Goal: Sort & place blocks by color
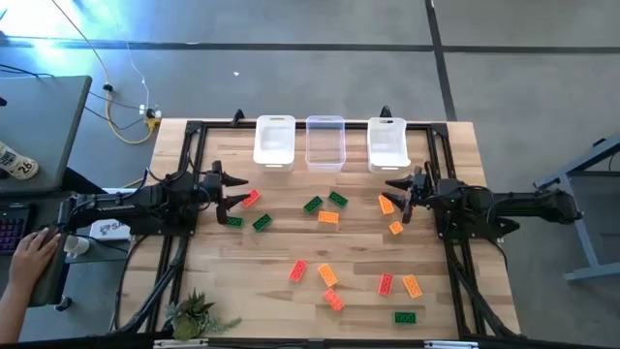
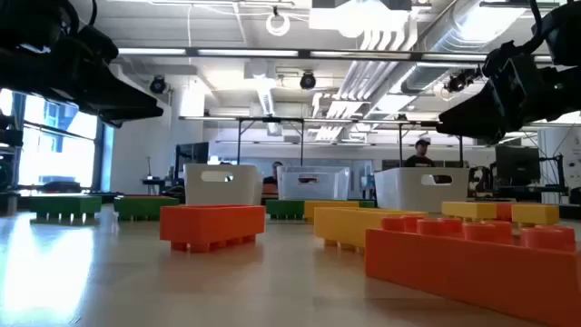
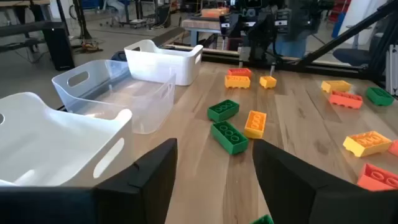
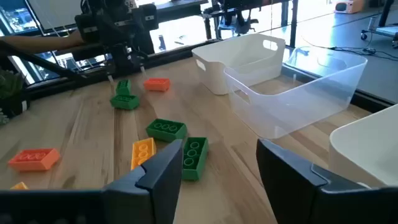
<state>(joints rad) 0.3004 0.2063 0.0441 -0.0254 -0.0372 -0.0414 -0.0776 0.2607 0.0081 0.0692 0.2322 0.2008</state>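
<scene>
overhead looks straight down, low sits at tabletop level, wrists face inward; all share the bins [image 1: 325, 142]

fifteen blocks [image 1: 328, 217], three bins [image 1: 325, 142].

Near orange block [image 2: 472, 259] cut off at low view's edge, far person [image 2: 419, 153] seemingly blurred

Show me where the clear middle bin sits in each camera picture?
High view: clear middle bin, top centre, between two white bins.
Low view, centre background.
Left wrist view, left of centre.
Right wrist view, right of centre.
Shared landmark: the white bins flanking it.
</scene>
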